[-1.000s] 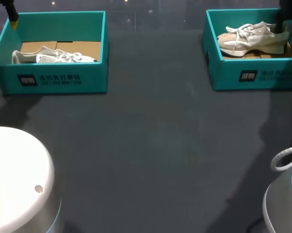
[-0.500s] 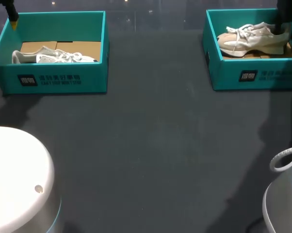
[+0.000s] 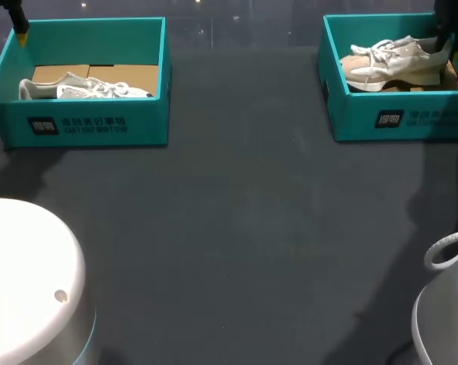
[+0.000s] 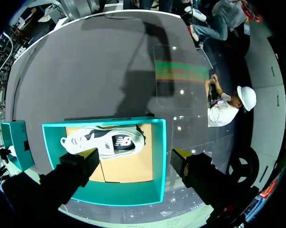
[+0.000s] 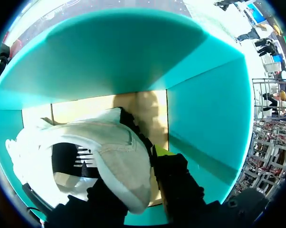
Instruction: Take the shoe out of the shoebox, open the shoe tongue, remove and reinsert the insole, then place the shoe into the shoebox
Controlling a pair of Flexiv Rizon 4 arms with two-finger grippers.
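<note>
At right box (image 3: 396,122) rear, right gripper (image 5: 138,175) clamps shoe (image 5: 105,137) heel; probably light, upper soft, heel the firmest hold. Left gripper (image 4: 136,159) spread, empty.

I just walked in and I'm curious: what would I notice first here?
The teal cardboard shoebox on the left holds a white sneaker standing on its sole, my left pincer open above the box. In the teal shoebox on the right, my right pincer grips a cream sneaker's heel.
</note>
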